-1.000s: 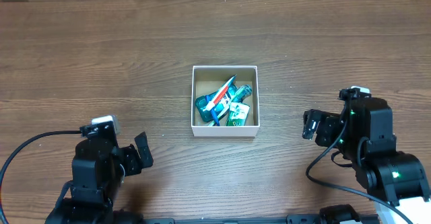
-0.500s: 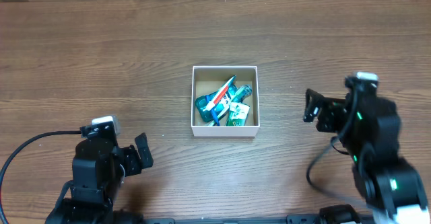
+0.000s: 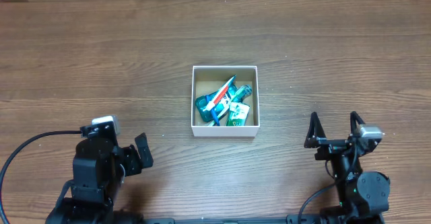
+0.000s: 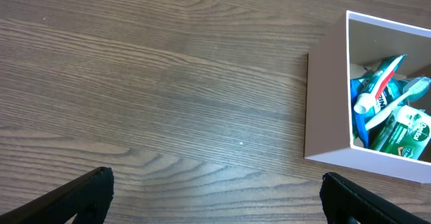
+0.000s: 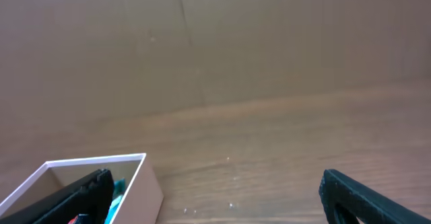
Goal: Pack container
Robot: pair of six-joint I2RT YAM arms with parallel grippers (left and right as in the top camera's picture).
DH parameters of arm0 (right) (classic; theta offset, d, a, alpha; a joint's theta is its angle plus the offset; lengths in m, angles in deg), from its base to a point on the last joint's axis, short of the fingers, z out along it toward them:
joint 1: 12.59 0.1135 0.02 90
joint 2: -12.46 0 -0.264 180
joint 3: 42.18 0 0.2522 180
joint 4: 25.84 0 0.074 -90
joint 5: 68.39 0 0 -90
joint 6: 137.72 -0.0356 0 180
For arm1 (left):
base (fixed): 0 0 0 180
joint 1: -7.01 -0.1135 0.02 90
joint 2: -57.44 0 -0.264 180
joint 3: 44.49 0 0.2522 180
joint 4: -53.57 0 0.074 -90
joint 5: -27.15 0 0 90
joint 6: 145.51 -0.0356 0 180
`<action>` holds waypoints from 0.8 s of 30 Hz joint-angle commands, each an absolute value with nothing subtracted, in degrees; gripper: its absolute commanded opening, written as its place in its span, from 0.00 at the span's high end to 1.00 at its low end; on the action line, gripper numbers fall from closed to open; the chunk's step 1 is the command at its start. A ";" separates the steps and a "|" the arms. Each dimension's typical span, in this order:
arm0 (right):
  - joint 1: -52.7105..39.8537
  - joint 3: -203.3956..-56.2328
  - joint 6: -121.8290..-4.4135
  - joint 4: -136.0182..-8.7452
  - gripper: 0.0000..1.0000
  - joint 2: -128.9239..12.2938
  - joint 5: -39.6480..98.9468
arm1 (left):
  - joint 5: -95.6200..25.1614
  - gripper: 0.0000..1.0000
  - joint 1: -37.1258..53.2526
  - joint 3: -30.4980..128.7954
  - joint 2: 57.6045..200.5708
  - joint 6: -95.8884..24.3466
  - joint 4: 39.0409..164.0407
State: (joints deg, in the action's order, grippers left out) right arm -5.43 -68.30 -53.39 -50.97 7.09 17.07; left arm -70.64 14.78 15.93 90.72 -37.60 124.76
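The container (image 3: 225,132), a small square white cardboard box, sits at the table's middle. It holds a toothpaste tube, a toothbrush (image 3: 219,103) and green packets (image 3: 237,114). It also shows at the right in the left wrist view (image 4: 326,103) and at the lower left in the right wrist view (image 5: 145,183). My left gripper (image 3: 143,150) is open and empty at the front left, well apart from the box. My right gripper (image 3: 332,128) is open and empty at the front right, its fingers pointing away from me.
A black cable (image 3: 27,146) loops by the left arm at the front left. A brown cardboard wall (image 5: 202,42) stands behind the table's far edge. Bare wood table (image 3: 101,62) lies all round the box.
My right arm has turned at the wrist, almost in place, its open gripper now pointing away from me. The left arm and the box have not moved.
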 commanded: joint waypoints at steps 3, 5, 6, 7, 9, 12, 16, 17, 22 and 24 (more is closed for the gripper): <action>-5.76 -60.76 -50.44 -44.59 0.00 12.29 16.52 | -71.36 0.00 14.54 15.90 90.81 -36.83 124.52; -5.87 -57.33 -50.47 -40.20 0.00 12.29 16.74 | -71.36 0.00 14.54 15.90 90.81 -36.85 124.55; -5.87 -56.30 -50.49 -39.78 0.00 12.29 16.74 | -71.38 0.00 14.54 15.90 90.81 -36.85 124.52; -5.87 -56.39 -50.71 -42.73 0.00 12.29 16.98 | -71.36 0.00 14.54 15.90 90.81 -36.83 124.52; -5.87 -56.39 -50.64 -44.00 0.00 12.29 16.85 | -71.38 0.00 14.54 15.90 90.81 -36.83 124.52; -5.87 -56.39 -50.68 -44.00 0.00 12.29 17.38 | -71.36 0.00 14.54 15.90 90.81 -36.85 124.52; -5.87 -56.39 -50.68 -44.00 0.00 12.29 17.38 | -71.36 0.00 14.54 15.90 90.81 -36.83 124.52; -5.87 -56.39 -50.66 -44.00 0.00 12.29 17.38 | -71.36 0.00 14.54 15.90 90.81 -36.85 124.52; -5.87 -56.39 -50.66 -44.00 0.00 12.29 17.38 | -71.38 0.00 14.54 15.90 90.81 -36.85 124.55; -5.87 -56.39 -50.68 -44.00 0.00 12.29 17.38 | -71.36 0.00 14.54 15.90 90.81 -36.85 124.52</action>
